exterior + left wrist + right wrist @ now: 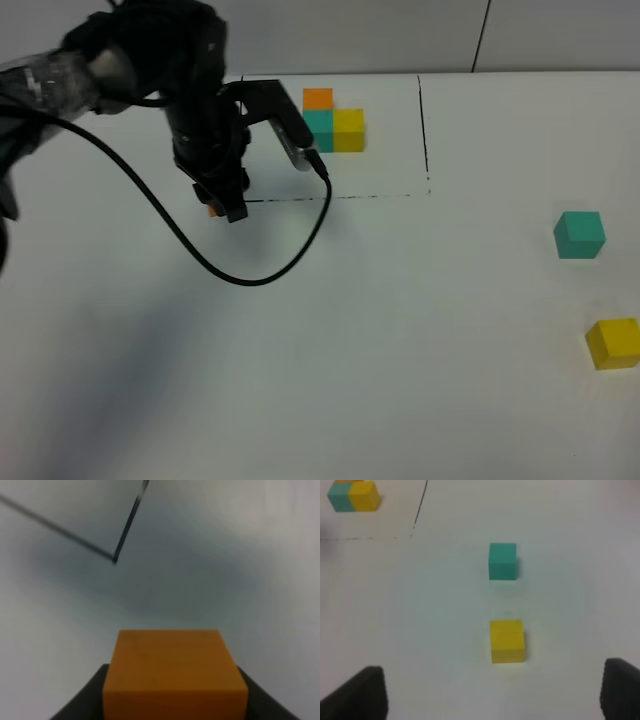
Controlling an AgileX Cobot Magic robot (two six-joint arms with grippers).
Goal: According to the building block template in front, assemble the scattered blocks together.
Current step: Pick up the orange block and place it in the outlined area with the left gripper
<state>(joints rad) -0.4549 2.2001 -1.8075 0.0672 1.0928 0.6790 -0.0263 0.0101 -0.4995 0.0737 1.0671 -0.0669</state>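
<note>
**Item 1.** Small matte yellow cube, loose, nearest the front of the white tabletop by its right edge. The right gripper hovers short of it, fingers spread wide and holding nothing.

**Item 2.** Small matte teal cube, loose, just behind the yellow one and apart from it, also by the right edge.

**Item 3.** Small matte orange cube, clamped between the closed fingers of the left gripper, left of centre and just outside the near-left corner of the thin black-line frame.

**Item 4.** Building block template, an L of joined orange, teal and yellow cubes, inside the frame near the far edge.

**Hazards, as judged.**
- The fingers seem to hold the orange cube low on its sides, so it may twist or slip in transit.
- The looped black cable lies low and could sweep a block.
- A drift rearward could knock the template.
- Set down turned, the orange cube would spoil the L.
</note>
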